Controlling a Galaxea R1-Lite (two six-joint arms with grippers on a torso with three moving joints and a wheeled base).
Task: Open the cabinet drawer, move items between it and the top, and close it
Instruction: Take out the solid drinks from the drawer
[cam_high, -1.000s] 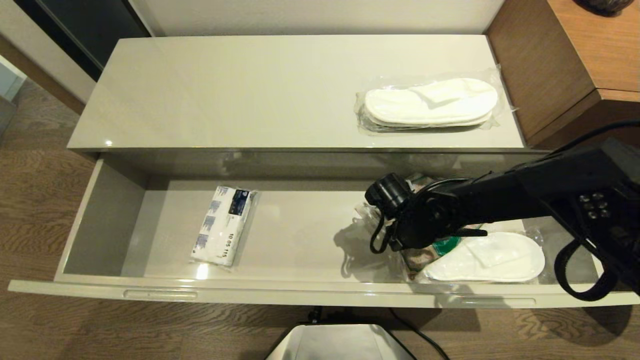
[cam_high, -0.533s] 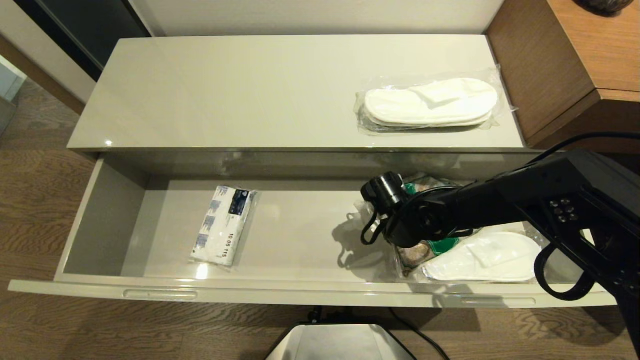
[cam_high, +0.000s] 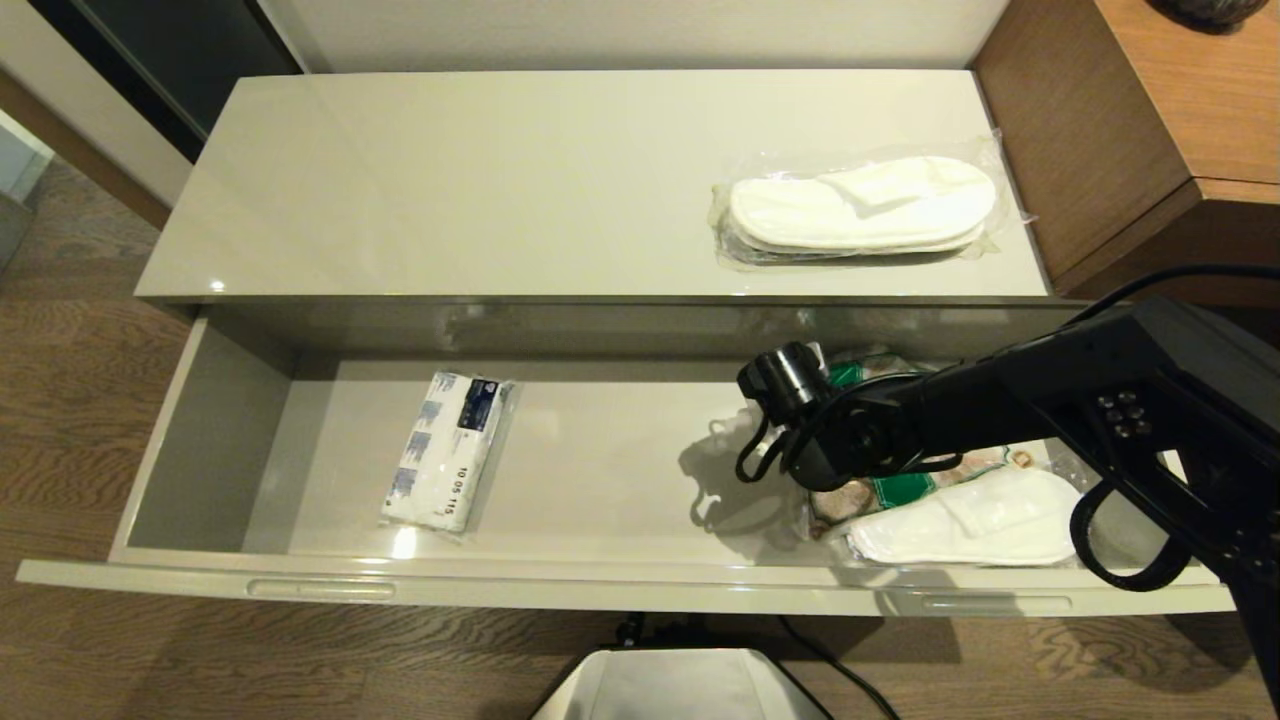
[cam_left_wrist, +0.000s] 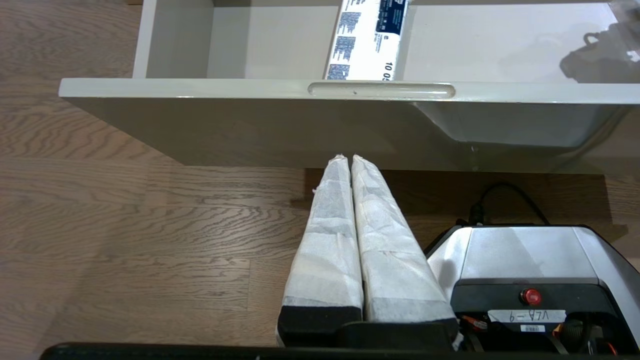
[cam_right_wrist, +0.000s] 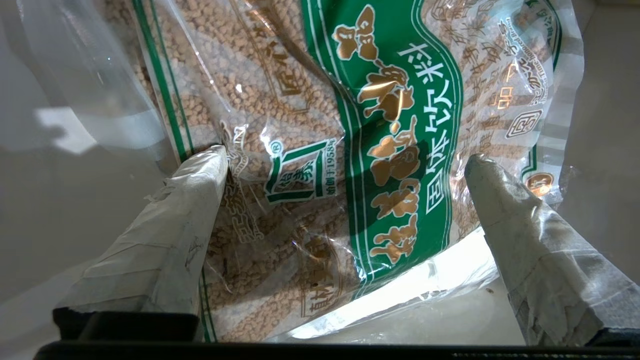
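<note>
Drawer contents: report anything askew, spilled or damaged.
Nothing spilled or torn. In the drawer, the green-labelled packet lies crumpled and tilted, partly under the bagged slippers at the right end. The open right gripper straddles the packet. The tissue pack sits slightly slanted.

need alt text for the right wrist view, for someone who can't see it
The right pincer is open, its two taped fingers straddling a clear crinkly packet of brown granules with a green label. The packet lies in the drawer, partly over a clear plastic bag.
</note>
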